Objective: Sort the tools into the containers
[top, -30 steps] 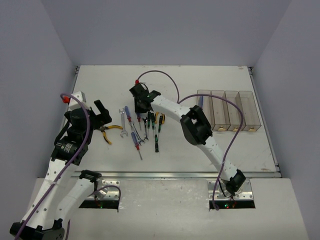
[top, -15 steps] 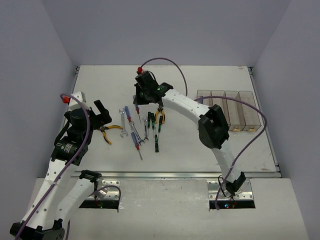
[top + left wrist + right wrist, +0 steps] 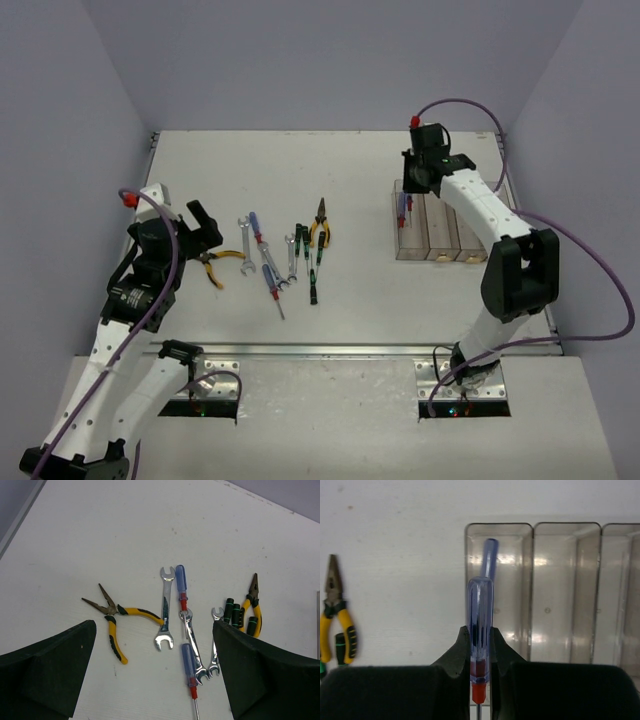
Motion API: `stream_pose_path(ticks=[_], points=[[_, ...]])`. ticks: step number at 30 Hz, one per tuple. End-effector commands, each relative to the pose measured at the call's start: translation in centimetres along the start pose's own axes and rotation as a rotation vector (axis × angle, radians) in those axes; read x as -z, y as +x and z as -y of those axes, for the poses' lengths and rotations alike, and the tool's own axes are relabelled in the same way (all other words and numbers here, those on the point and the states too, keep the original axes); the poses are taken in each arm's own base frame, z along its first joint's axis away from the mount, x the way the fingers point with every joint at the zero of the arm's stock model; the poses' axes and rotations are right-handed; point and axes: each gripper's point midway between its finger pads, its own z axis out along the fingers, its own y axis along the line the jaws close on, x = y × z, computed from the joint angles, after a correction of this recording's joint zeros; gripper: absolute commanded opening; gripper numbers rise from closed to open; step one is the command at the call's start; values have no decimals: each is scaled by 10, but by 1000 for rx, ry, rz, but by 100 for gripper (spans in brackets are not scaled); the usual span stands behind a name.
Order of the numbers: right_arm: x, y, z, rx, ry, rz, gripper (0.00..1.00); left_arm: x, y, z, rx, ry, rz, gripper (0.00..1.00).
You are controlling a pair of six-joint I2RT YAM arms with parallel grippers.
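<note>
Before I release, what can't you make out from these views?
- Right wrist: tip of the held screwdriver, cut off by the bottom edge.
- Top external: right end of the containers, under the right arm.
- Left wrist: lower ends of the green-handled screwdrivers, behind a finger of the left gripper.

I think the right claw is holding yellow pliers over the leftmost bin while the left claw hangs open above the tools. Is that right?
Not quite. The right claw holds a blue-handled screwdriver, not yellow pliers, as the right wrist view shows. The rest stands: it is over the leftmost bin, and the left claw hangs open above the tools.
</note>
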Motion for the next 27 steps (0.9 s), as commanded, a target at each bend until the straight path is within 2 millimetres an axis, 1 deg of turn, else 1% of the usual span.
stream_pose_path(ticks=[1,2,3,5,7,8,9,10,11,12,14,17,18,19,20,21,24,27], points=[[-15,3,14,46,16,-12,0,2,-18,6,30,19,50,100],[-30,12,16,53,30,-52,0,0,-16,7,27,18,43,100],[-38,15,18,56,40,-67,0,-1,-15,8,24,20,35,100],[-43,13,23,58,65,-69,1,-3,-13,11,18,27,19,100],[-48,13,32,59,88,-80,8,-10,-8,16,11,29,-29,100],[-47,11,32,53,84,-81,18,-16,-4,19,6,20,-68,100],[-44,9,33,49,89,-82,43,-21,-1,24,16,29,-98,100],[-41,7,33,44,95,-82,62,-25,3,29,26,37,-125,100],[-36,4,34,35,100,-80,69,-31,9,34,41,41,-155,100],[-29,1,34,27,100,-79,72,-38,15,39,64,42,-186,100],[-12,-2,31,6,89,-72,73,-51,23,48,101,33,-215,100],[27,-8,26,-57,53,-18,77,-76,42,57,101,-29,-271,100],[36,-7,19,-69,17,-6,77,-80,48,65,104,-30,-283,100],[43,-7,19,-80,11,11,77,-87,51,66,97,-44,-292,100],[46,1,7,-90,-69,7,77,-92,56,71,97,-54,-301,100],[64,-1,-7,-110,-162,33,77,-103,64,76,89,-70,-322,100],[80,8,-18,-116,-252,51,75,-123,74,77,76,-116,-346,100],[101,8,-17,-119,-274,91,77,-140,87,76,54,-162,-372,100]])
